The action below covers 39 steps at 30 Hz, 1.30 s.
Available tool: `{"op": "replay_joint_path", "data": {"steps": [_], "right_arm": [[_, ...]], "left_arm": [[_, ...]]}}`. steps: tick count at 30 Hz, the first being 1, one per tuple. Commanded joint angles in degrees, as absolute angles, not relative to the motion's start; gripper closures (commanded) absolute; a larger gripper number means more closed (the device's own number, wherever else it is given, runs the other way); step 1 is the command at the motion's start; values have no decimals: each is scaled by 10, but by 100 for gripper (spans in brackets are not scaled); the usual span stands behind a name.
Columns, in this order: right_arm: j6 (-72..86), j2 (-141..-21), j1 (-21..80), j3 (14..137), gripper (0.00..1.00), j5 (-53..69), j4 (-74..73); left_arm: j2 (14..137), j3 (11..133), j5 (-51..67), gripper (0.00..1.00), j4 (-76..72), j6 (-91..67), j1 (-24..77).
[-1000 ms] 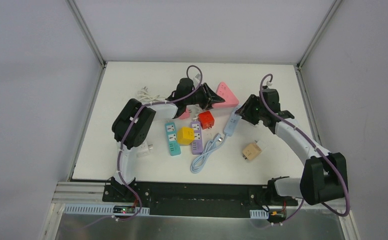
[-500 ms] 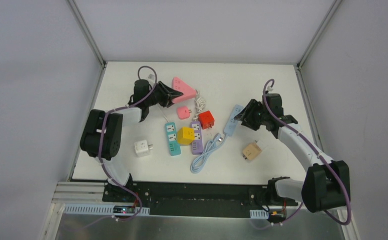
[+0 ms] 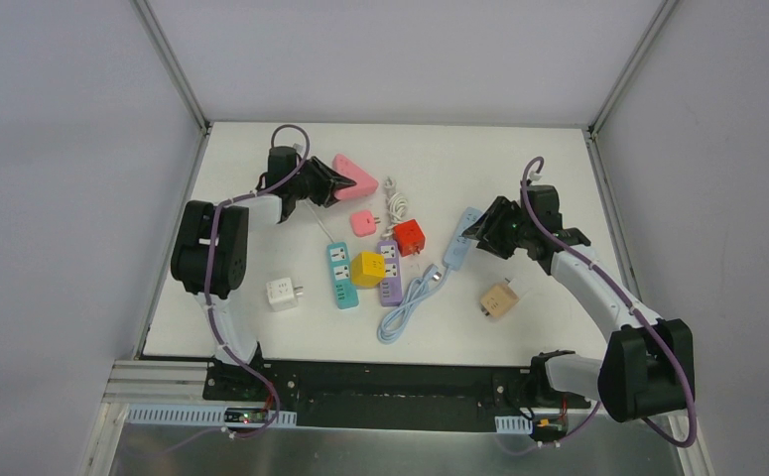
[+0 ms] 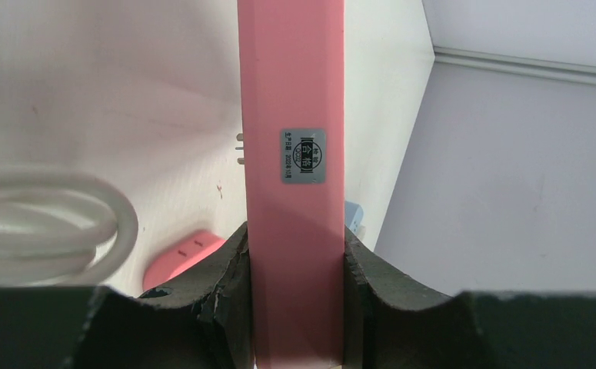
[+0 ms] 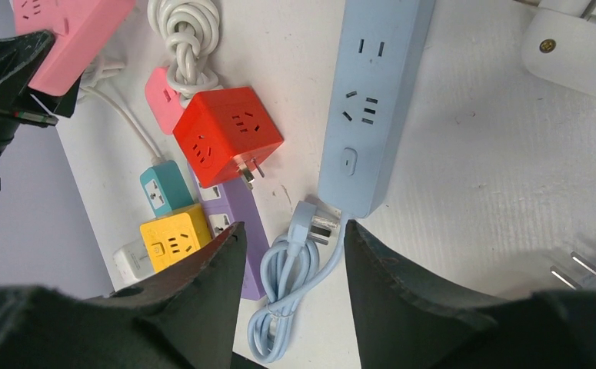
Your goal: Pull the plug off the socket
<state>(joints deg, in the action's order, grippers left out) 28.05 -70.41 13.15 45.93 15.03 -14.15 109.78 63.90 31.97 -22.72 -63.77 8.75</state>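
Item 1: my left pincer (image 3: 332, 182) is clamped on the pink socket (image 4: 294, 115), which has moved from the far middle towards the tabletop's (image 3: 519, 159) far-left corner over the last second.
Item 2: the pink plug (image 3: 363, 222) lies apart from the socket, near the centre.
Item 3: my right pincer (image 5: 294, 231) is empty, its jaws parted wider than before, over the blue strip (image 5: 375, 100).

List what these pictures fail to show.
- Left wrist: the label on the pink strip is too small to read, and the strip's lower end is hidden inside the left gripper.
- Right wrist: a white body at top right and metal prongs at lower right are cut off by the frame edge.
- Top: the yellow cube covers part of the purple strip, and its own pins are hidden.
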Motion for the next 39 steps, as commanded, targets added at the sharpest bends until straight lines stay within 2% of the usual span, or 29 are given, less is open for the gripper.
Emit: {"op": "replay_joint_path", "data": {"steps": [1,3,10,13,18,20,22,26,29,31,35,39], "right_arm": [[286,-683,126,459,48,151,-144],[285,-685,126,461,48,152,-145],[286,-683,125,464,47,151,-147],[287,-681,125,464,47,151,-149],[286,-675,125,465,47,150,-152],[286,-671,125,466,46,149,-153],[287,-667,124,467,45,146,-155],[289,-655,124,467,42,137,-159],[283,-646,124,480,35,128,-177],[277,-635,124,494,26,112,-196],[263,-591,124,522,1,62,-245],[253,-544,125,560,0,-6,-318]], "left_arm": [[1134,709,318,80,-184,-607,102],[1148,726,316,72,-162,-599,107],[1142,743,264,36,-58,-546,107],[1122,750,232,27,-6,-516,107],[1069,761,194,20,71,-472,107],[1042,765,178,6,100,-454,107],[1015,765,165,2,124,-441,108],[958,765,156,1,169,-411,112],[909,773,152,1,205,-384,121],[871,769,152,1,217,-370,134],[787,776,123,1,289,-341,162],[686,751,86,1,357,-309,181]]}}
